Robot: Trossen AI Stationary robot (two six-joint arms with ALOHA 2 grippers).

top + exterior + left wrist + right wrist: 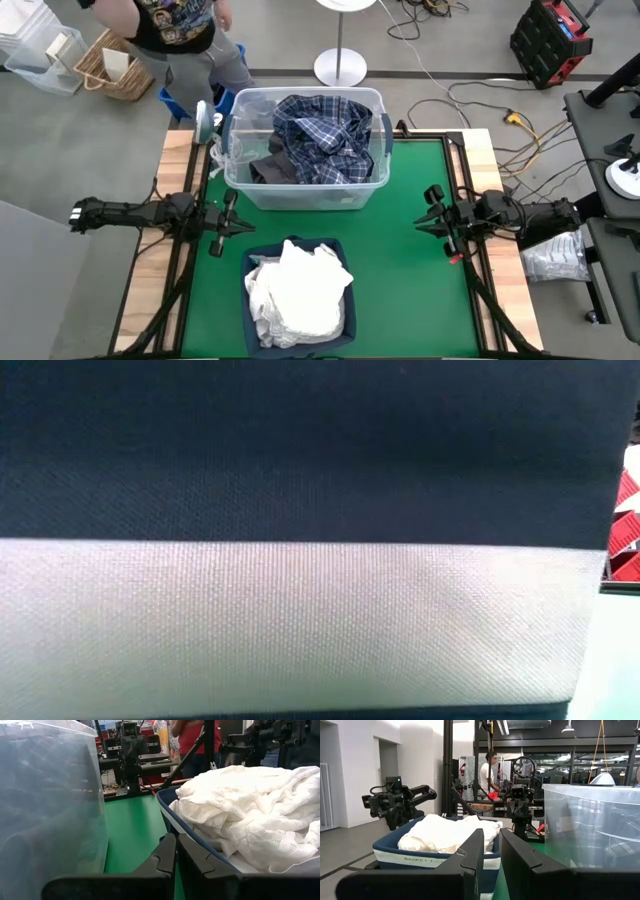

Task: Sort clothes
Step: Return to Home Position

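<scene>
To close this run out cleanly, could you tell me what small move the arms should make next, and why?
Probably just ease both arms back to rest. The plaid shirt lies in the clear tub, the white garments in the navy bin, and no garment shows on the green mat. The left gripper and right gripper sit empty at the table's sides.

Clothes sorted!
Crumpled blue-and-white plaid shirt (320, 135) fills clear tub (305, 196); white fabric garments (298, 290) heap in navy bin (337, 246).
</scene>
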